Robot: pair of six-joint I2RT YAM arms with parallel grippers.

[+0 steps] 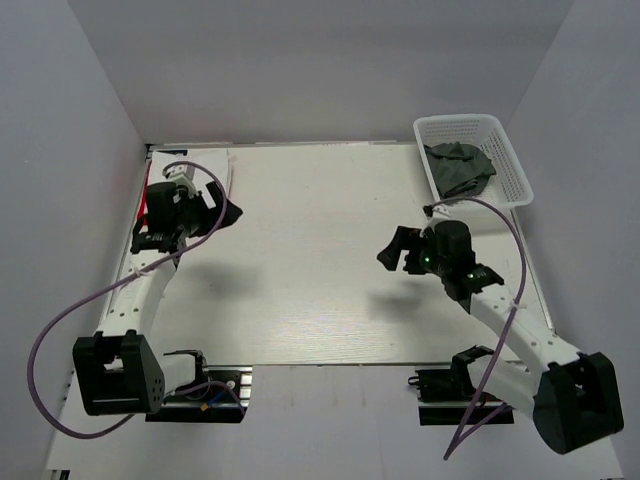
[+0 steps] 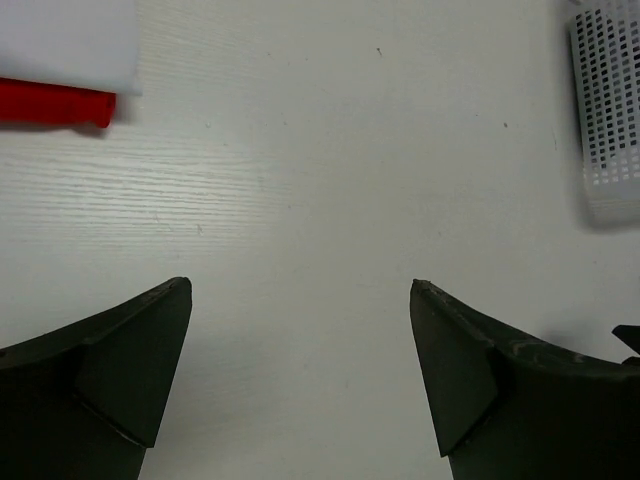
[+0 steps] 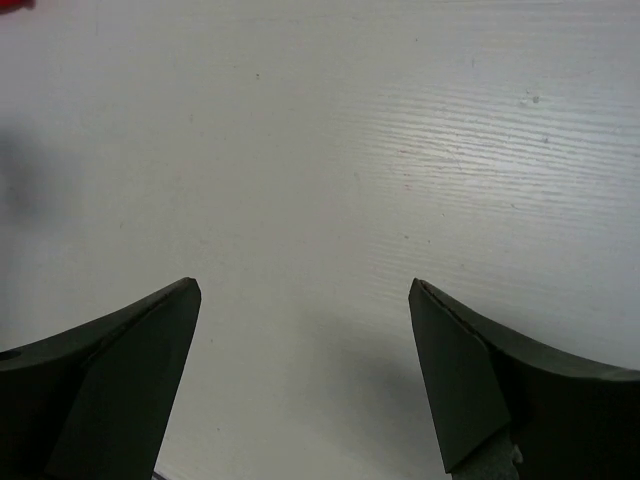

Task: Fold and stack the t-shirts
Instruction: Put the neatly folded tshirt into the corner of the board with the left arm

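Left wrist view: the left tool is wide open and empty above the bare counter. The right tool is likewise spread wide and holds nothing. The white t-shirt lies folded flat at the far left corner, with the folded edge of the red t-shirt touching it. The left arm extends along the left edge; the right arm angles toward the centre.

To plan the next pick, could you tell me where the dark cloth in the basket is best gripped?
Probably a raised fold near the middle of the crumpled dark cloth, from straight above with the right gripper: the basket walls block sideways approaches.
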